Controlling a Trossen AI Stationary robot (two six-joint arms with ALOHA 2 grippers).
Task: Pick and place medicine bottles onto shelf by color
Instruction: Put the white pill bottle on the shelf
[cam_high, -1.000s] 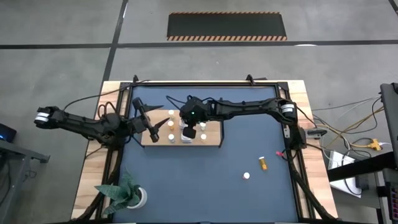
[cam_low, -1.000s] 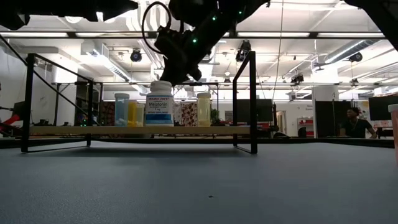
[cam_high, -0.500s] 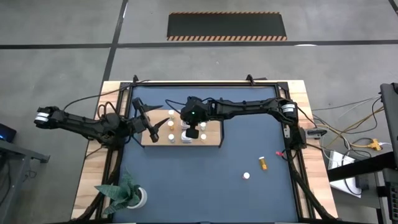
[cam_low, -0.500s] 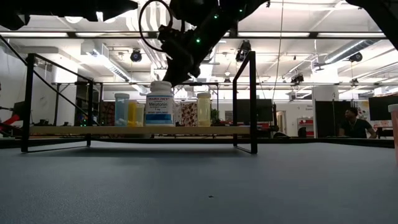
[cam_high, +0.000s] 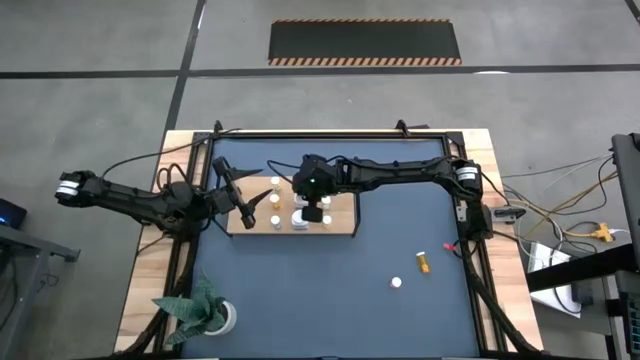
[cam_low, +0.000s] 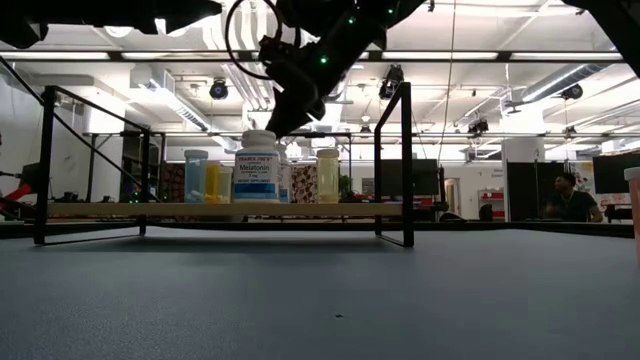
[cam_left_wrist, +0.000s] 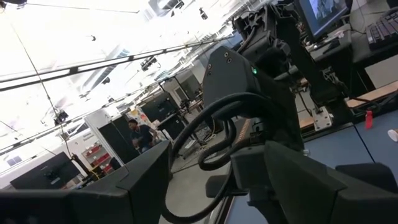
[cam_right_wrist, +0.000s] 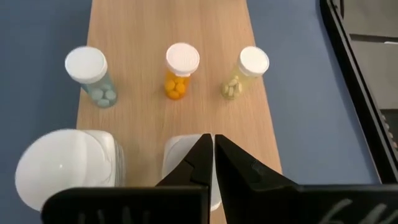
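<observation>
- Right gripper (cam_right_wrist: 213, 163) above the shelf (cam_right_wrist: 205, 25), fingers clenched together, nothing between them; a white bottle top (cam_right_wrist: 180, 155) sits directly beneath the tips.
- Left gripper (cam_high: 245, 203) at the shelf's left end, fingers spread apart, holding nothing.
- Bottles standing on the shelf: blue-filled (cam_right_wrist: 88, 74), orange-filled (cam_right_wrist: 180, 70), yellow-filled (cam_right_wrist: 246, 71), large white bottle (cam_right_wrist: 65, 168).
- Two bottles off the shelf on the blue tabletop (cam_high: 300, 290): an orange one (cam_high: 423, 262), lying down, and a white-topped one (cam_high: 396, 283).

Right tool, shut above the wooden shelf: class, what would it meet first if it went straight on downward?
Probably the white-capped bottle directly beneath the right tool, then the light-brown wooden shelf; depth is unclear.
</observation>
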